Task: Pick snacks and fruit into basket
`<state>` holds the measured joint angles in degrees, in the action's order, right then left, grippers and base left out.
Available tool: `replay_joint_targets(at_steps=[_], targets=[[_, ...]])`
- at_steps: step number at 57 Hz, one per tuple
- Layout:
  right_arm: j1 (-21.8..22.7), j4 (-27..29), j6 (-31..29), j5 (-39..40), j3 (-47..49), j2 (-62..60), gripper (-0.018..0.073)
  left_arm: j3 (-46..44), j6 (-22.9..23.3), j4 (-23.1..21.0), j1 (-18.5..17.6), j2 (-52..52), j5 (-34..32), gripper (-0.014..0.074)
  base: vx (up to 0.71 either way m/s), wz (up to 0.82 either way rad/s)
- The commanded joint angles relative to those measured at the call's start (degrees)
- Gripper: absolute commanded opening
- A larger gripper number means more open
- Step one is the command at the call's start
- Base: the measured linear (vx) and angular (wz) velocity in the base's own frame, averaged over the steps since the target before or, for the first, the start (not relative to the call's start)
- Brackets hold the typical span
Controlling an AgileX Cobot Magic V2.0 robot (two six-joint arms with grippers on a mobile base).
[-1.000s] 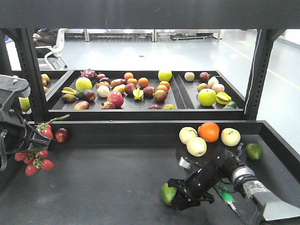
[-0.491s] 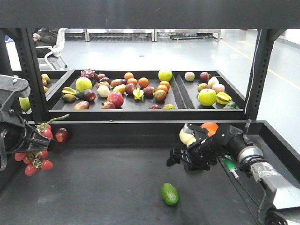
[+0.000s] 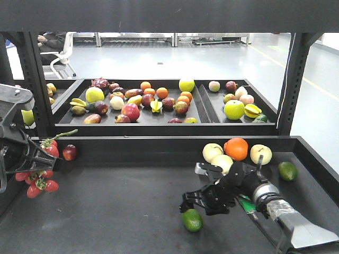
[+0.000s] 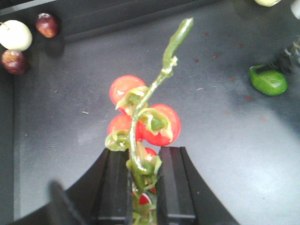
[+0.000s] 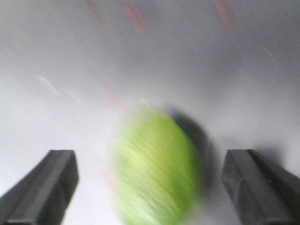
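The fruit is framed between the right gripper's spread jaws for grasping, while a tomato vine is clamped in the left gripper's jaws.

Dark lower shelf; green fruit lying front; orange, pale apples rear right.

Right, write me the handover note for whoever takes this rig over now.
Left gripper: shut on the cherry tomato vine, held in the air.
Right gripper: open, jaws either side of the fruit, not gripping; it lies on the dark shelf.
Basket and snacks: not clearly in view.
Done: cherry tomato vine grasped.
Left: grasp fruit, locate basket and snacks, load both.
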<state>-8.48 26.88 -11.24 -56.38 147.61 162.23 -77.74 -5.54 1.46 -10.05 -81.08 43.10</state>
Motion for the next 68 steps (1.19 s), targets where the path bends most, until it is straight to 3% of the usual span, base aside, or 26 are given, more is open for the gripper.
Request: replay_joint_targets(at_steps=[1,12,32,53,68], targets=[[1.2,3.7,0.0,1.7,1.9,-3.6,0.0569,-1.6,0.0,0.4,-0.1,2.2,-4.6,-0.0006,0.0,0.0],[1.4,11.3,-4.6,3.4,1.9,-2.4,0.0483,-1.6,0.0,0.5,-0.1,2.2,-4.6,-0.0006,0.0,0.0],[1.5,18.1,-6.5,0.0,2.7,-1.5,0.0436,-1.6,0.1,2.0,-0.1,2.2,-4.6,-0.0006,0.0,0.0],[1.5,18.2,-0.7,-0.9,2.7,-1.5,0.0259,-1.6,0.1,2.1,-0.1,2.2,-4.7,-0.0006,0.0,0.0],[1.5,14.7,2.5,-1.8,2.7,-2.2,0.0221,-1.6,0.3,2.1,-0.1,2.2,-5.3,-0.0006,0.0,0.0]])
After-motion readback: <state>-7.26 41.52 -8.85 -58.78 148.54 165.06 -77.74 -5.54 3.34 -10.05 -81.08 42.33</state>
